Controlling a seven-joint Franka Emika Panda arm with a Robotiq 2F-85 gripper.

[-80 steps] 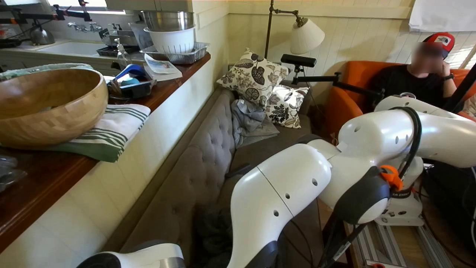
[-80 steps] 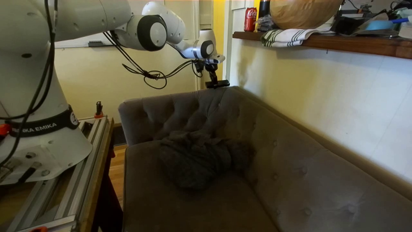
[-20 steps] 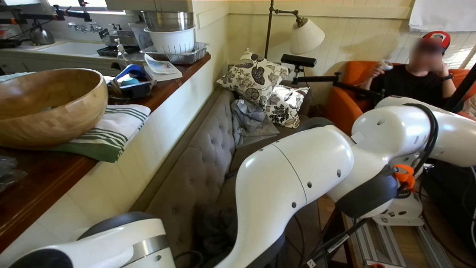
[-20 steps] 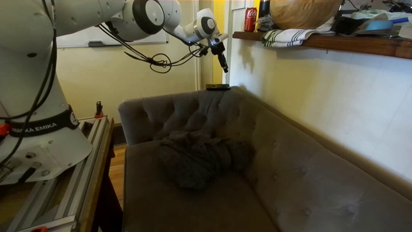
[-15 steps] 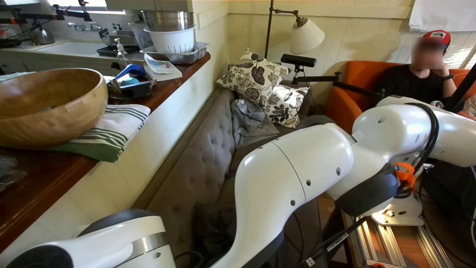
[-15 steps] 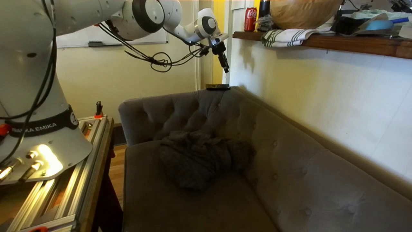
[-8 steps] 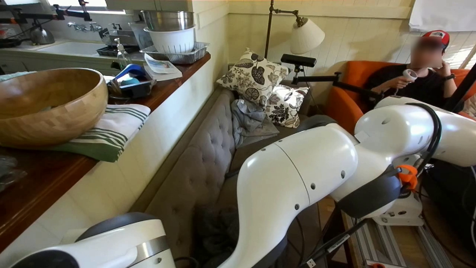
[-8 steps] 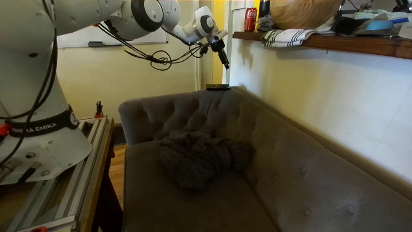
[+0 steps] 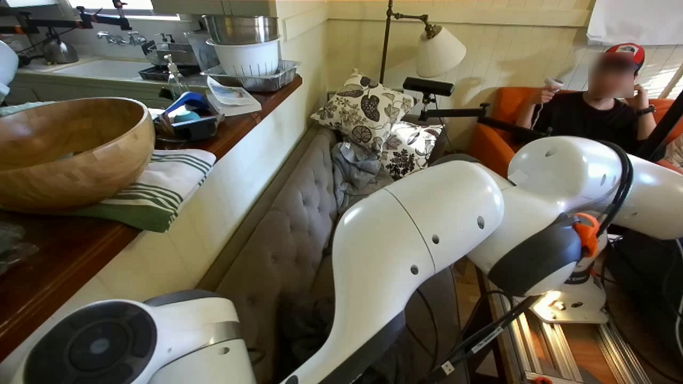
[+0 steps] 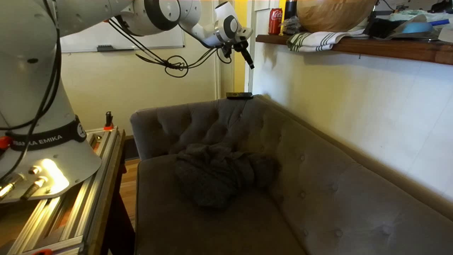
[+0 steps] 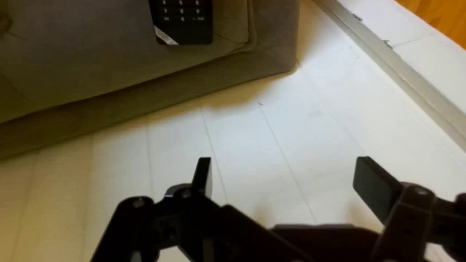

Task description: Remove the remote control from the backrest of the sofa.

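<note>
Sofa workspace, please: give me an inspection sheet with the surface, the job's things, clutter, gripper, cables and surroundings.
Surface: grey-brown sofa with button tufting.
Job's things: remote control lies on top, near the corner of the backrest.
Clutter: crumpled dark cloth on the seat; grey cloth and two patterned cushions elsewhere on the sofa.
Gripper: open, holding nothing, apart from the remote control.
Cables: black, looped beneath the robot arm.
Surroundings: wooden ledge with wooden bowl, striped towel and red can; person in an orange armchair.
</note>
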